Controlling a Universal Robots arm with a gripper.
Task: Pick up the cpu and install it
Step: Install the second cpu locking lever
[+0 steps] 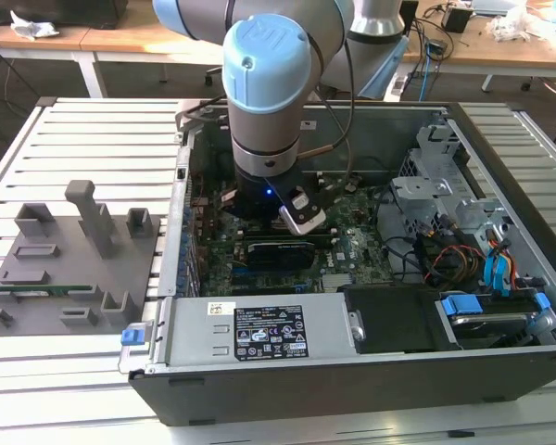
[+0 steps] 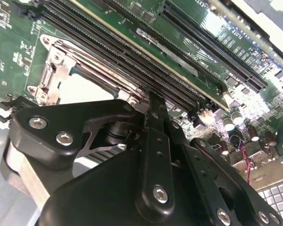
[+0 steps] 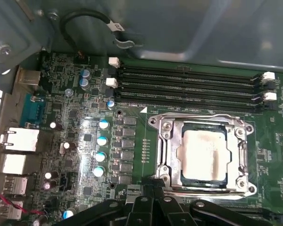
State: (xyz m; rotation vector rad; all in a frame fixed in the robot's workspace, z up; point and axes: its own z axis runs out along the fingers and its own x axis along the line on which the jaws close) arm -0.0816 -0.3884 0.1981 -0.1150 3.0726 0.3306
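Down inside the open computer case (image 1: 371,371), the claw (image 3: 153,188) hung just over the near edge of the CPU socket (image 3: 203,155). Its black linkages sat drawn together, the tips pinched shut on nothing. The cpu (image 3: 201,153) lay flat within the socket's metal frame (image 2: 54,77), pale top up, seemingly seated so the frame could locate it. Beyond the socket ran the memory slots (image 3: 188,87); outside the case, a grey parts fixture (image 1: 69,269) rested on the bench (image 1: 93,139).
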